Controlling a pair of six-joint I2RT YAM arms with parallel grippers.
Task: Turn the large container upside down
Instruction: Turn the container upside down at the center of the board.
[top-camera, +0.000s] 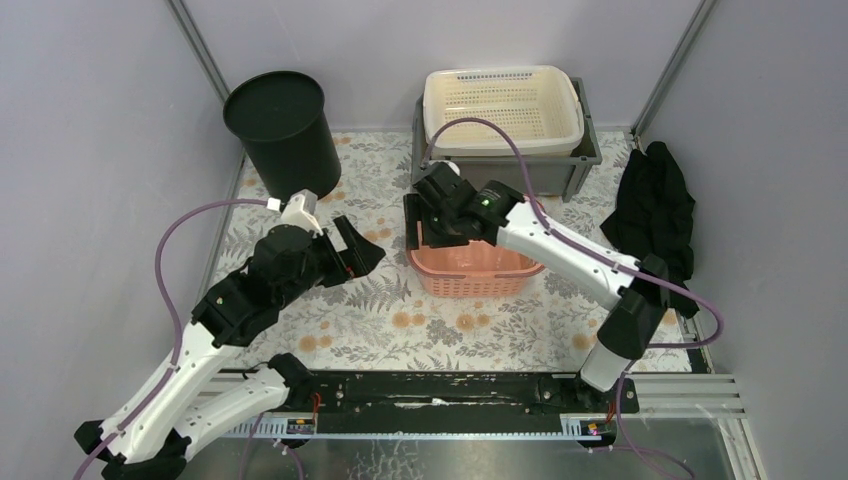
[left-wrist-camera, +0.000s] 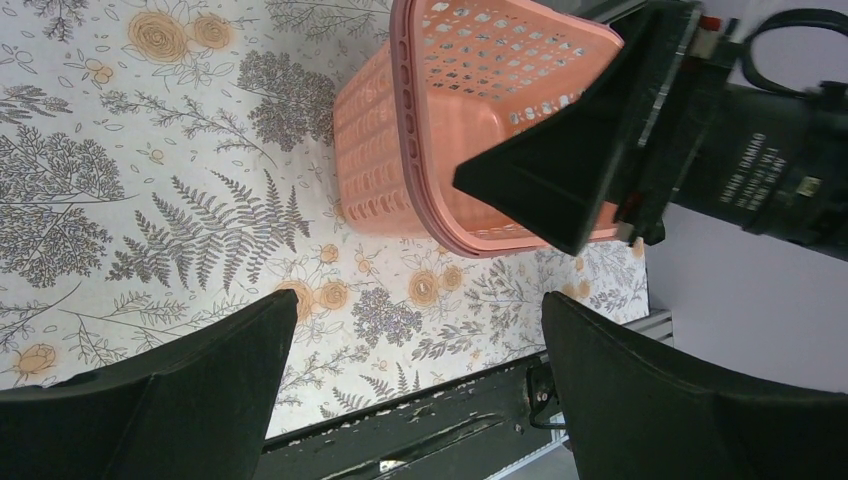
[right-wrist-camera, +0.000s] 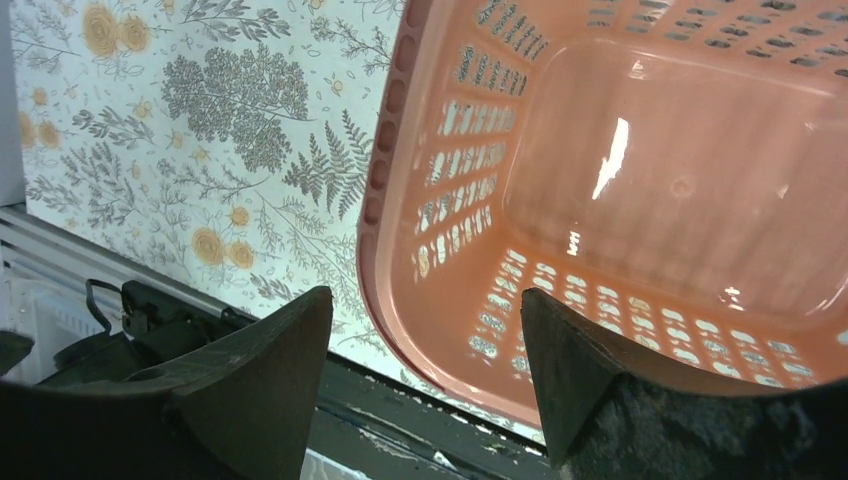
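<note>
One floral counter carries the upright pink basket right under my right claw, whose parted fingers hover above it unclenched, while my left claw hangs released, the basket near its right.

Soft, even light falls from overhead, and shadows on the table are faint, pooling just beneath the arms. In the right wrist view, white glints streak the pink basket on its glossy floor. Both wrist views look crisp, without motion blur.
</note>
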